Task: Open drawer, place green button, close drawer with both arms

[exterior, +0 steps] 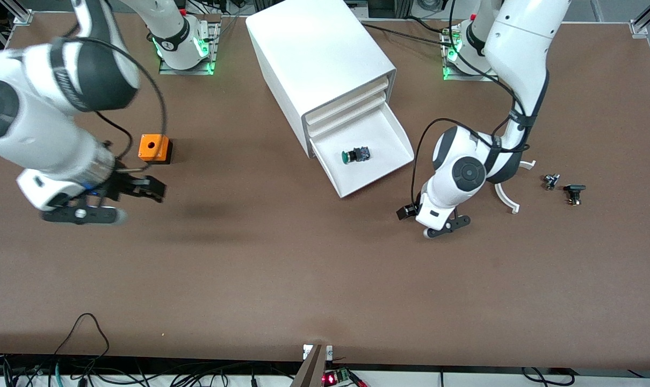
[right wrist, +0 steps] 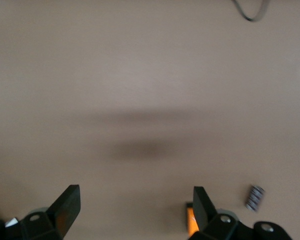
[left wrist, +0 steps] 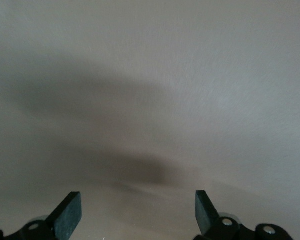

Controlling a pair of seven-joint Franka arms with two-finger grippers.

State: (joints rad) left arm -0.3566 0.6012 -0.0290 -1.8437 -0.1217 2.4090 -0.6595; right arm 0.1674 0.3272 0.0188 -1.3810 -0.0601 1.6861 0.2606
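Both pincers are wide open and hold nothing. We see the button (exterior: 355,155) already lying in the drawer (exterior: 397,134), which is pulled out of the cabinet (exterior: 314,54), so we judge only closing remains. Our left gripper (exterior: 444,227) hangs low over the table near the drawer's front lip, arm bent sharply. Our right gripper (exterior: 142,189) hovers beside the orange cube (exterior: 154,148), well apart from the cabinet.
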